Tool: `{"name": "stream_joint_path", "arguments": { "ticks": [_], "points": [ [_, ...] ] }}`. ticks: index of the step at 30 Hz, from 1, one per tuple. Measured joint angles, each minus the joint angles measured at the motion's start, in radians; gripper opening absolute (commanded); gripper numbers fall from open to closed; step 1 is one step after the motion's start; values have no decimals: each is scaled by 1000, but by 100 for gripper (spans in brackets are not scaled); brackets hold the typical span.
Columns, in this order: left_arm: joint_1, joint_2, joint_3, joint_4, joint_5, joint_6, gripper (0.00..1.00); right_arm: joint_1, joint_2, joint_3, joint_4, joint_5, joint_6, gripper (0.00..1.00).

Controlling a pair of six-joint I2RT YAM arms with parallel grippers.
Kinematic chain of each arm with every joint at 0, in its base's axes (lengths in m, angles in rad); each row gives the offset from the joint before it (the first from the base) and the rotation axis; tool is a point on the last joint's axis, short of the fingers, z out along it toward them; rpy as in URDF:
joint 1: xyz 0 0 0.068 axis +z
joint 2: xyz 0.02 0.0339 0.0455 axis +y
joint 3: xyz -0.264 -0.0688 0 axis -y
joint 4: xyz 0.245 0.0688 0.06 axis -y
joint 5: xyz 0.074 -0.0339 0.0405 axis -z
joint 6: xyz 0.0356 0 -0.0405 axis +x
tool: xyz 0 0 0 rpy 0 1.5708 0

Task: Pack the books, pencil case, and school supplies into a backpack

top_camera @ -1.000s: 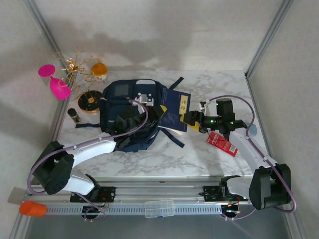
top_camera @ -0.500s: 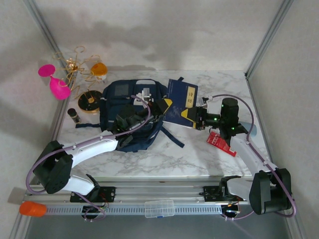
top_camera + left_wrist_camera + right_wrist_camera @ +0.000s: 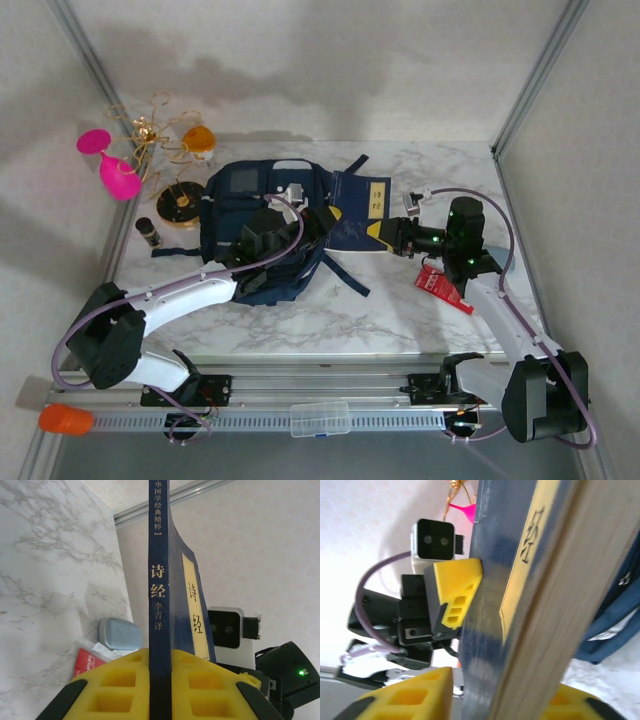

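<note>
Since the earlier frame the navy book (image 3: 355, 205) has turned toward the backpack (image 3: 240, 200); the right end effector (image 3: 383, 234) is open around its edge, the left end effector (image 3: 330, 216) grasping its spine. Insertion appears next; pencil case (image 3: 120, 634) waits on the desk (image 3: 300, 310).

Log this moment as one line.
left gripper: shut on navy paperback book | right gripper: open around its opposite edge | navy fabric backpack: beside book | flat red packet: on table
</note>
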Motion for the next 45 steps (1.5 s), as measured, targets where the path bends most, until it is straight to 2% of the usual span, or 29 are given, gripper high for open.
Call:
{"name": "stream_joint_path", "arguments": {
  "ticks": [2,3,5,9,13,18,23,31,36,40,42,45],
  "points": [
    [0,0,5,-21,-10,16,1,0,11,5,-39,14,-20,5],
    [0,0,8,-31,-14,24,8,2,17,8,-58,23,-34,1],
    [0,-2,12,-50,-18,43,31,2,27,15,-93,31,-56,0],
    [-1,-25,35,-198,-45,142,50,-19,36,45,-195,88,-126,0],
    [-1,-79,80,-452,-148,300,61,-53,36,56,-291,173,-195,0],
    [-3,-85,94,-728,-242,471,69,-65,37,56,-374,236,-256,0],
    [-8,-31,48,-830,-276,564,69,-68,38,56,-406,269,-288,0],
    [-23,147,33,-820,-270,622,48,-89,42,56,-430,294,-321,0],
    [-35,236,88,-764,-250,600,38,-108,42,56,-445,294,-333,0],
    [-79,362,221,-699,-234,557,40,-143,42,56,-448,293,-333,0],
    [-102,432,311,-678,-217,533,45,-169,42,56,-448,293,-332,0],
    [-133,507,441,-659,-194,507,48,-217,42,56,-451,298,-333,0]
  ]
}}
